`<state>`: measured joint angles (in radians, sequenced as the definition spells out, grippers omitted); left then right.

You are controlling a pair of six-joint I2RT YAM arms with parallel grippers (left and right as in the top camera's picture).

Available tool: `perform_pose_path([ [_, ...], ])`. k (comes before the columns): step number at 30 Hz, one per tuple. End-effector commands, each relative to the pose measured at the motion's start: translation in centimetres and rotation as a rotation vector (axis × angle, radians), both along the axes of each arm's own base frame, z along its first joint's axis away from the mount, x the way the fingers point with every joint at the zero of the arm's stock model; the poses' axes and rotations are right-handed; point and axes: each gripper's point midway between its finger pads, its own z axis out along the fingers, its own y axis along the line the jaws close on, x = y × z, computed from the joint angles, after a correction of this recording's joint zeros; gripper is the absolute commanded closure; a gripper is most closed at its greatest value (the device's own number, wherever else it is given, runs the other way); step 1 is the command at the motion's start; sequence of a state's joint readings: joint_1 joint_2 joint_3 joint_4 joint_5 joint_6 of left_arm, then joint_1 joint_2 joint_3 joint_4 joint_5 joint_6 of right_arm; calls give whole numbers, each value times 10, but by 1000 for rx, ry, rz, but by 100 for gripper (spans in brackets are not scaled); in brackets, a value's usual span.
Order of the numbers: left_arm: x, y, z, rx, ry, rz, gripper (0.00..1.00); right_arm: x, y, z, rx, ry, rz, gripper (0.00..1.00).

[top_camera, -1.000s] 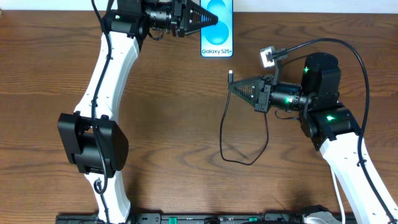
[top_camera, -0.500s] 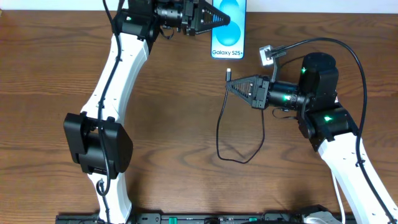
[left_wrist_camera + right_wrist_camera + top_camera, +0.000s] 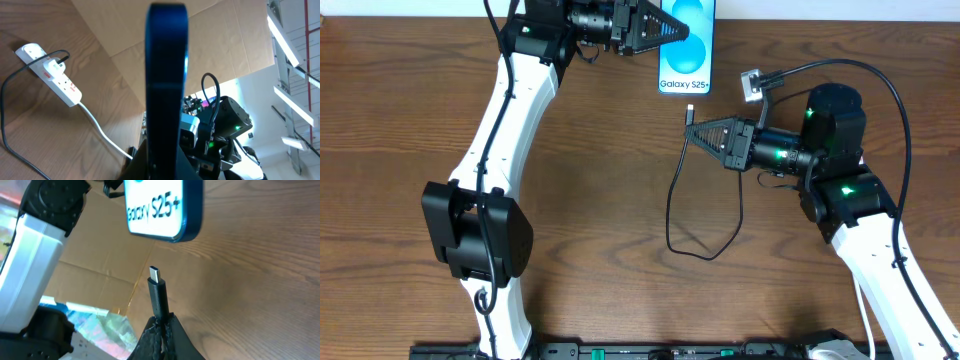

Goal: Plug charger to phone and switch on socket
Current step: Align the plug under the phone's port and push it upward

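Note:
My left gripper (image 3: 665, 27) is shut on the phone (image 3: 686, 50), holding it above the table's far edge; its blue swirl screen and dark text face up, its bottom edge toward me. In the left wrist view the phone (image 3: 166, 75) stands edge-on between the fingers (image 3: 165, 167). My right gripper (image 3: 695, 135) is shut on the charger's black plug (image 3: 690, 119), whose tip points at the phone's bottom edge a short gap away. In the right wrist view the plug tip (image 3: 156, 282) sits just below the phone's corner (image 3: 165, 210), held by the fingers (image 3: 161, 325). The cable (image 3: 672, 215) loops down onto the table.
The white power strip (image 3: 50, 72) with red switches lies on the wood in the left wrist view, a black cable plugged in near its rounded end and its white cord (image 3: 102, 132) trailing off. A small grey camera is mounted on the right gripper.
The left arm carried the phone to the right, then held still. The right gripper moved the plug only slightly, closer to the phone's bottom edge.

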<state>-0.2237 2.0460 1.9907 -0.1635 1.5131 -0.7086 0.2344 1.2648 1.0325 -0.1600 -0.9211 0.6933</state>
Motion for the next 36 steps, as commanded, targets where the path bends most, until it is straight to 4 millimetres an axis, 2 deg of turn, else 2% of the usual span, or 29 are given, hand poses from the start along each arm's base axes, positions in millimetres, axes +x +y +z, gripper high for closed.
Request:
perform_pose_path([
  [1,-11,4,21,-19,-68,-15,93,4,1,7,-2,-13,-31,98],
  [11,-11,4,21,-19,-68,-14,93,4,10,9,-15,-43,-42,99],
  [18,-11,4,21,-19,-68,-15,93,6,11,21,-6,-75,-45,99],
  [26,-11,4,21,-19,-67,-15,93,12,11,9,-22,-40,-55,98],
  [36,-11,4,21,-20,-79,-15,93,12,12,18,-12,-61,-48,99],
])
